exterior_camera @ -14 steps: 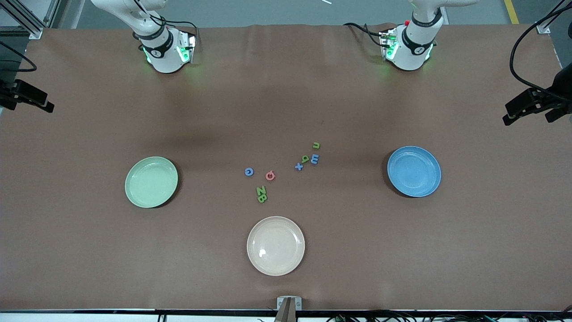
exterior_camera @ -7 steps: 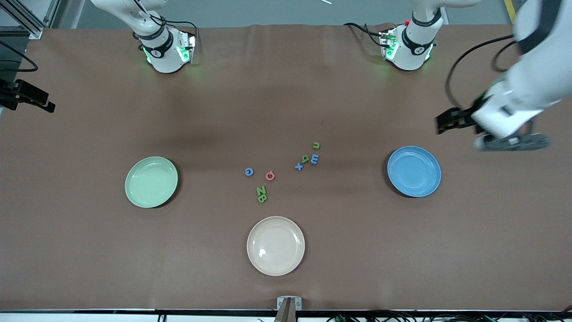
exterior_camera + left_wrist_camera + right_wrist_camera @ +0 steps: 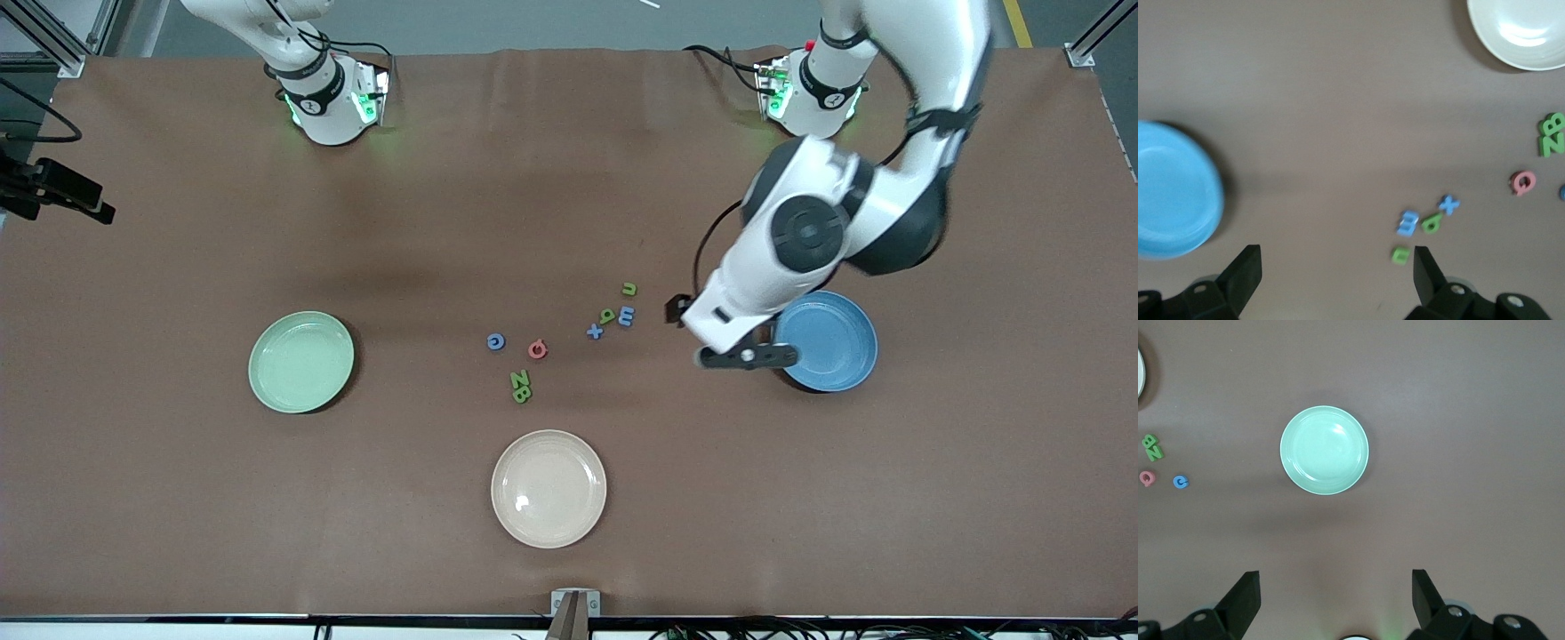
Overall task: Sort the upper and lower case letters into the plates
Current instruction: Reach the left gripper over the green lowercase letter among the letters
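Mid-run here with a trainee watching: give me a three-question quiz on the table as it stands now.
1. True or false: every letter is still on the bare table, none in a plate.
2. Which plate does the left gripper overlap in the front view? A mint green plate B blue plate C cream plate
3. Fill in: the pink letter lies beside the blue letter c, toward the ___ arm's end of the table.

Key: 1 true; 2 B; 3 left.

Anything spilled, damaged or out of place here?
Nothing stands out. The letters lie loose on the table between the empty mint plate and blue plate; a cream plate sits nearer the camera.
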Available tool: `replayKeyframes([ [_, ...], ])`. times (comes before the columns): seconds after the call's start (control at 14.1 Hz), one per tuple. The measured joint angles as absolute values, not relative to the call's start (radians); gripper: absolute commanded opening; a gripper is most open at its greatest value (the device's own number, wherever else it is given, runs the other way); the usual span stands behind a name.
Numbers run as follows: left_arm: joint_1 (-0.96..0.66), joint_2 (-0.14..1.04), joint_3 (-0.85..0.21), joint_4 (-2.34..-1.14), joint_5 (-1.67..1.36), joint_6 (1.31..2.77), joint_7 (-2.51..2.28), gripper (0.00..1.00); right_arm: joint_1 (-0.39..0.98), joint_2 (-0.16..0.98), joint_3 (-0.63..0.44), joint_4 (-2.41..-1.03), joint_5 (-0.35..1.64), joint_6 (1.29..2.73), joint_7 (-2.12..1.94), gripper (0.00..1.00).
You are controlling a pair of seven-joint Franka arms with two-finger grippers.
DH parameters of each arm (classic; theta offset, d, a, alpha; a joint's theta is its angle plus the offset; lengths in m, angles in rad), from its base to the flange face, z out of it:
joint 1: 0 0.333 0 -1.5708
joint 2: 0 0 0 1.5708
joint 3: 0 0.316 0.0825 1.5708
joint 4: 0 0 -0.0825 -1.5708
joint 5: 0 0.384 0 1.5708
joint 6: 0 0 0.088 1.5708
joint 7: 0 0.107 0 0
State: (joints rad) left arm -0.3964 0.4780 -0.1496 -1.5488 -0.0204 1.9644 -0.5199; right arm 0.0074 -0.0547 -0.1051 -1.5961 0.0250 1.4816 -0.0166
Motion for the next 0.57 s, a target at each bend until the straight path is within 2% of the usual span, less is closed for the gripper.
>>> replayKeyframes([
  [0.28, -0.48, 0.586, -0.151, -1.593, 0.006, 2.122, -0.639, 1.0, 0.006, -0.055, -0.1, -1.599, 0.025, 1.482, -0.017, 1.0],
  [0.57, -0.549, 0.591, -0.151, -1.699, 0.009, 2.198, -0.731, 1.0, 0.005, -0.055, -0.1, -1.603, 0.025, 1.482, -0.017, 1.0],
])
